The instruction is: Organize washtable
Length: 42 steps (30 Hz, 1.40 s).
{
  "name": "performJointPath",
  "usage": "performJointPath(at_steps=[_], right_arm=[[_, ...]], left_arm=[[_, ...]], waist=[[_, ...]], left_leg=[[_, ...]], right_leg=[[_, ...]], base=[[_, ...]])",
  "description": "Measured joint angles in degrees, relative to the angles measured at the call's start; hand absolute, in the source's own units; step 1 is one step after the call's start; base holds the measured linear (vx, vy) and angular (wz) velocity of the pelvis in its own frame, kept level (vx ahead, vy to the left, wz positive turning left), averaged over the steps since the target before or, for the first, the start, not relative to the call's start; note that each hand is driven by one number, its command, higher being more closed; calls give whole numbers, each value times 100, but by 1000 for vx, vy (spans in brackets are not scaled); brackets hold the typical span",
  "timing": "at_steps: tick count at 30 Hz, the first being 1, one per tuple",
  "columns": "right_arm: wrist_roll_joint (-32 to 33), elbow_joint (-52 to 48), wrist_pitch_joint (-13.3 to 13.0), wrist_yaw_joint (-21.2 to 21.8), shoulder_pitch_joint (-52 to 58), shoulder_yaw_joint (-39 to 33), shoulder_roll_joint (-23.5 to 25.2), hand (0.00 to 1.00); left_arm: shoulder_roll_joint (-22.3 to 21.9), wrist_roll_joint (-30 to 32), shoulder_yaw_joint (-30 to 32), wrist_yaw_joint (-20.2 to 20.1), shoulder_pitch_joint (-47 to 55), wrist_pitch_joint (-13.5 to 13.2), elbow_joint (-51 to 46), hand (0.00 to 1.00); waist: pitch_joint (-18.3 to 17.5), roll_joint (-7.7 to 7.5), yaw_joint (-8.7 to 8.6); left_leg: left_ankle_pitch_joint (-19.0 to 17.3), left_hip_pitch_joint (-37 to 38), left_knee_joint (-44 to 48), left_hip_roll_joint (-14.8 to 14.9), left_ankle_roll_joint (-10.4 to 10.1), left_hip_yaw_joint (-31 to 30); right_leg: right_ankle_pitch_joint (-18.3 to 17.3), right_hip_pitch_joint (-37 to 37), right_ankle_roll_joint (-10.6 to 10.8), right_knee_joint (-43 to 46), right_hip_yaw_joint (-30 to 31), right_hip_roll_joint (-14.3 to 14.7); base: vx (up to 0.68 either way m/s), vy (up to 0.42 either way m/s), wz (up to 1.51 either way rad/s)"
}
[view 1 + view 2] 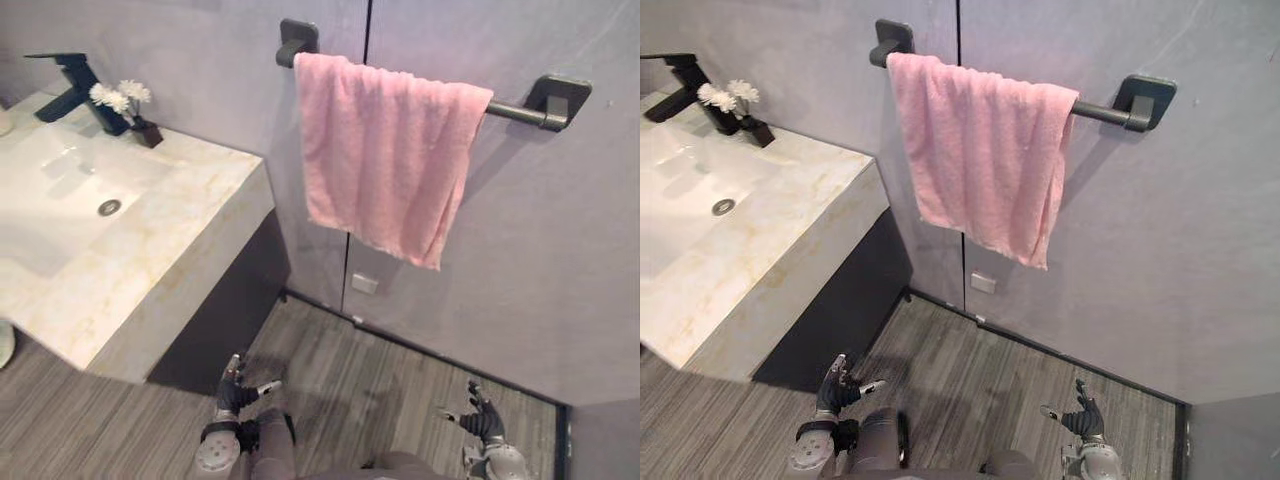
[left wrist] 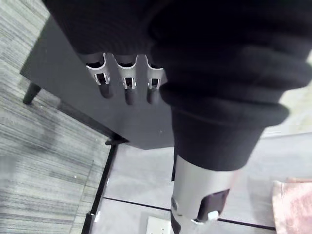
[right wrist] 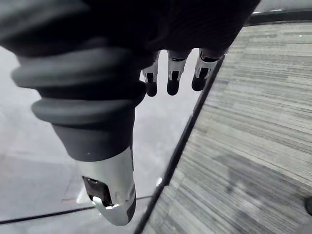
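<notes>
Left hand (image 1: 236,392) sits at the bottom centre-left of the frame and right hand (image 1: 482,420) at the lower right, both with fingers loosely spread and holding nothing, over a grey wood-grain floor (image 1: 350,370). On the left side, well apart from the left hand, is the washtable (image 1: 200,190), a thick pale slab with cream veining. Its shallow basin (image 1: 50,215) has a round metal drain (image 1: 109,207). At upper left an angular black faucet (image 1: 72,88) stands beside a small dark square pot (image 1: 148,133) holding white flowers (image 1: 120,97). Upper centre, a fluffy pink towel (image 1: 380,160) drapes over a dark bar (image 1: 520,113) on the smooth grey wall (image 1: 560,250)
</notes>
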Motion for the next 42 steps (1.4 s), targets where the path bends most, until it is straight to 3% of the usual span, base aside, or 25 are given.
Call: performJointPath(at_steps=[2, 4, 5, 7, 13, 19, 20, 22, 23, 24, 25, 26, 30, 31, 34, 35, 36, 37, 38, 40, 41, 42], right_arm=[[3, 80, 0, 7, -7, -30, 12, 0], [7, 224, -2, 19, -76, -178, 91, 0], [15, 264, -10, 18, -126, -195, 174, 0], [27, 248, -106, 6, -140, -239, 218, 0], [58, 486, -98, 16, -214, -266, 217, 0], [42, 539, -95, 21, -217, -146, 239, 0], [40, 539, -95, 7, -222, -129, 261, 0], [39, 539, -86, -19, -226, -135, 349, 0], [19, 576, -84, -26, -272, -133, 389, 0], [-16, 640, -43, -54, -360, -131, 396, 0], [-15, 643, 6, -95, -444, -129, 343, 0], [-15, 663, 27, -128, -514, -120, 284, 0], [-60, 552, 8, -192, -1014, 115, 458, 0], [-64, 484, 6, -218, -1120, 221, 541, 0], [-68, 441, 7, -214, -1218, 358, 557, 0], [-67, 417, 28, -221, -1239, 354, 545, 0], [-68, 403, 29, -221, -1228, 355, 529, 0], [-68, 404, 31, -212, -1189, 385, 530, 0], [-67, 413, 33, -212, -1168, 474, 527, 0], [-67, 411, 34, -201, -1169, 637, 541, 0], [-63, 386, 14, -193, -1122, 814, 569, 0], [-61, 361, 9, -192, -1114, 866, 573, 0]], left_arm=[[17, 1, 1, -1, -123, -12, 91, 0], [112, 1, -10, 2, -213, -4, 286, 0], [275, 1, -9, 2, -200, 1, 369, 0], [504, 5, -5, 2, -123, 4, 475, 0], [601, 6, 132, 0, 25, 4, 889, 0], [554, -2, 566, 29, 81, 32, 1126, 0], [545, -6, 567, 33, 68, 32, 1111, 0], [484, -107, 601, 121, 16, 35, 1101, 0], [382, -201, 682, 163, -7, 34, 1100, 0], [323, -243, 677, 185, -25, 53, 1117, 0], [288, -250, 679, 197, 13, 53, 1115, 0], [294, -260, 711, 245, 48, 60, 1125, 0], [495, -314, 795, 258, 150, 109, 1256, 0], [499, -326, 793, 258, 155, 126, 1356, 0], [408, -322, 787, 250, 191, 127, 1354, 0], [357, -318, 768, 248, 190, 124, 1295, 0], [358, -314, 752, 249, 190, 121, 1267, 0], [407, -276, 729, 252, 153, 125, 1252, 0], [459, -220, 718, 252, 39, 129, 1254, 0], [472, -221, 724, 256, -9, 125, 1254, 0], [477, -221, 693, 260, -45, 127, 1272, 0], [485, -220, 645, 261, -79, 128, 1286, 0]], waist=[[-88, 109, -185], [-154, 86, -334], [-229, -49, -251], [-292, -119, -233], [-344, -34, -241], [-316, -59, -191], [-300, -62, -174], [-240, -145, -180], [-171, -267, -214], [-104, -168, -249], [-41, -144, -248], [-25, -65, -262], [150, -347, -151], [180, -390, -71], [206, -342, 57], [213, -271, 34], [221, -243, -13], [261, -172, -188], [352, -156, -246], [436, -150, -228], [465, -103, -251], [482, -85, -266]], left_leg=[[4, 309, -686, 42, -53, 263], [311, 622, -1836, -177, -339, 474], [691, 817, -2407, -372, -266, 521], [1066, 1061, -3045, -564, -189, 479], [1671, 1397, -3892, -839, -19, 288], [1786, 970, -3988, -1038, 18, -250], [1773, 788, -3988, -1073, 41, -266], [1383, 554, -3964, -1137, 612, 334], [1275, 456, -3831, -1065, 776, 1279], [1273, 364, -3444, -883, 832, 2372], [1316, 375, -3205, -752, 851, 2880], [1617, 374, -3069, -688, 813, 3055], [1195, 337, -2659, -1002, 871, 2610], [914, 277, -2331, -1027, 900, 2565], [388, 158, -1857, -1056, 865, 2476], [211, 129, -1810, -1266, 916, 2260], [196, 147, -1855, -1348, 938, 2170], [175, 176, -1943, -1461, 961, 1847], [152, 387, -2236, -1567, 979, 1647], [184, 738, -2612, -1620, 929, 1615], [226, 984, -2781, -1701, 865, 1451], [227, 1090, -2830, -1738, 866, 1336]], right_leg=[[84, -81, 92, -47, -399, -120], [362, 31, 252, -490, -694, -204], [594, 105, 291, -817, -711, -285], [813, 259, 376, -1167, -770, -348], [953, 327, 520, -1281, -904, -490], [948, 321, 619, -1327, -1510, -543], [919, 292, 666, -1326, -1779, -598], [977, 340, 741, -1394, -2361, -796], [1152, 375, 714, -1390, -2833, -1035], [1150, 470, 717, -1305, -3197, -1166], [1118, 531, 762, -1206, -3365, -1174], [1037, 662, 861, -1095, -3489, -1221], [1057, 991, 836, -1097, -3472, -1485], [1068, 1083, 846, -1095, -3456, -1574], [1115, 1126, 926, -932, -3405, -1749], [1122, 860, 850, 54, -3087, -2141], [1139, 570, 613, 600, -2740, -2277], [1029, 76, 416, 1481, -1665, -2139], [608, -357, 624, 2089, -791, -1725], [227, -854, 514, 2384, -445, -1284], [22, -1345, 401, 2378, -448, -910], [19, -1536, 399, 2289, -403, -752]], base=[[-130, 95, 115], [-113, 160, 100], [-102, 182, 45], [-91, 120, 21], [-162, 72, 20], [-142, 44, 54], [-46, 60, 143], [28, 91, 164], [125, 211, 190], [173, 299, 194], [166, 239, 174], [142, 165, 135], [100, 106, 72], [91, 157, 21], [85, 171, 15], [114, 217, 50], [142, 224, 105], [179, 180, 118], [200, 153, 113], [222, 115, 46], [228, 94, 22], [249, 59, 50]])
